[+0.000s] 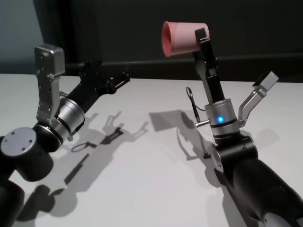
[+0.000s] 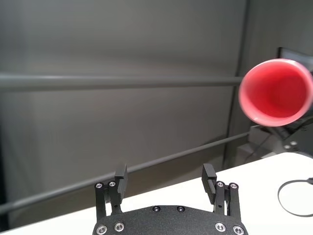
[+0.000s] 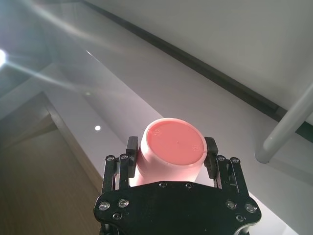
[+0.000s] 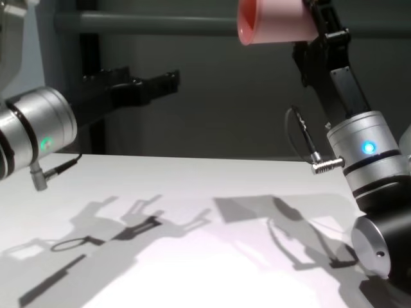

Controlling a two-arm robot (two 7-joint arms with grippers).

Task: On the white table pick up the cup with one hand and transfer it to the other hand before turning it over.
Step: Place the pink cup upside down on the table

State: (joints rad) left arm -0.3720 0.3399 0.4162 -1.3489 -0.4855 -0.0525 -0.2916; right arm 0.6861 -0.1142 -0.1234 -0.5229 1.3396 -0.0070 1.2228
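My right gripper point(image 1: 201, 38), the one with the blue light, is shut on the pink cup point(image 1: 182, 38) and holds it high above the white table point(image 1: 142, 189). The cup lies on its side, with its mouth towards my left gripper. The right wrist view shows the cup's flat bottom point(image 3: 173, 147) clamped between the two fingers. My left gripper point(image 1: 120, 80), the one with the green light, is open and empty, lower and to the left, apart from the cup. In the left wrist view the cup's open mouth point(image 2: 276, 93) shows beyond the spread fingers point(image 2: 121, 176).
A dark wall point(image 1: 142, 28) stands behind the table's far edge, with a grey horizontal bar point(image 4: 148, 24) along it. A thin cable point(image 1: 191, 101) loops off my right wrist. Only the arms' shadows lie on the tabletop point(image 4: 192, 256).
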